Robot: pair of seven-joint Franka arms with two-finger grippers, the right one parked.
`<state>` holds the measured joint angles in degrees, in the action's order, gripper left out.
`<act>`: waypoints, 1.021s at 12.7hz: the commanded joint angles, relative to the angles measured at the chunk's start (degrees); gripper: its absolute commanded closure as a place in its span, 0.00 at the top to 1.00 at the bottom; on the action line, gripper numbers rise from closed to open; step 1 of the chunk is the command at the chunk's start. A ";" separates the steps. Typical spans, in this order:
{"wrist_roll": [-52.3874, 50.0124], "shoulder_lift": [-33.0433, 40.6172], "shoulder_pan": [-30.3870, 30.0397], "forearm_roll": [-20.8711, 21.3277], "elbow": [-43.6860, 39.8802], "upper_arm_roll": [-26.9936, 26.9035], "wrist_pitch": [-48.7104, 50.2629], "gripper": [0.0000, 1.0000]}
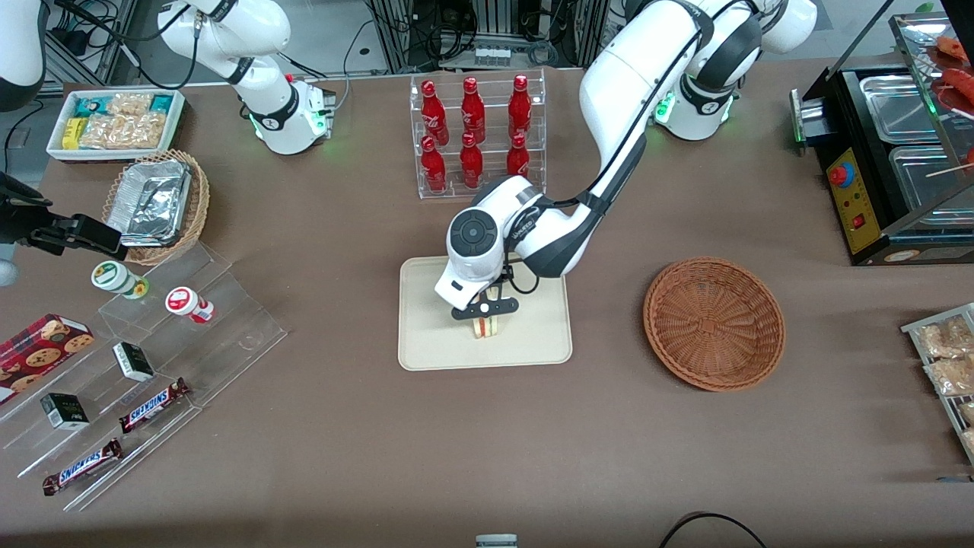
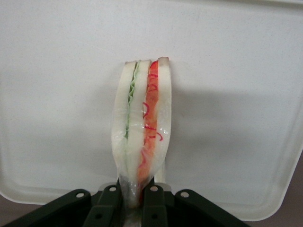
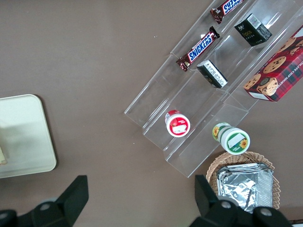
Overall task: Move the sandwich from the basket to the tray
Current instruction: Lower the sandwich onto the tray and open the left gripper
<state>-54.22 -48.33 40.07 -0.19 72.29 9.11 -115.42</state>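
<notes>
Front view: hung low over the tray (image 1: pixel 533 342) with the hand (image 1: pixel 485 310) clamped on the sandwich (image 1: pixel 487 327), wedge standing on edge, near the tray's middle; left the basket (image 1: pixel 714 323) bare, well apart toward the working arm's end of the tabletop (image 1: pixel 487 457).

Left wrist view: pinched the sandwich's (image 2: pixel 142 127) wrapped end between the fingers (image 2: pixel 154 198), filling edge up, tray (image 2: pixel 246 118) underneath. Best lowered until resting, then released gently to avoid toppling.

Right wrist view: showed a tray (image 3: pixel 23 137) corner and the clear stand of snacks.

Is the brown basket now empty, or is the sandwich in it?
Empty: the basket shows only bare wicker. The pincer holds the sandwich over the tray.
</notes>
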 commanded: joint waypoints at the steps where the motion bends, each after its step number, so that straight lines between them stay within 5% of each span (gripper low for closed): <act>1: -1.85 -0.63 0.80 0.27 -1.80 -0.58 1.25 0.00; 4: -4.14 -0.89 0.98 0.36 -1.80 -0.67 1.07 0.00; 5: -4.22 -0.98 0.98 0.36 -1.80 -0.67 1.07 0.35; 6: -4.40 -1.07 1.07 0.36 -1.80 -0.67 0.98 0.99; 13: -2.91 2.96 0.80 0.36 -2.51 -0.76 3.00 1.00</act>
<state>-57.08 -47.79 40.19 -0.16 70.27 9.06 -114.48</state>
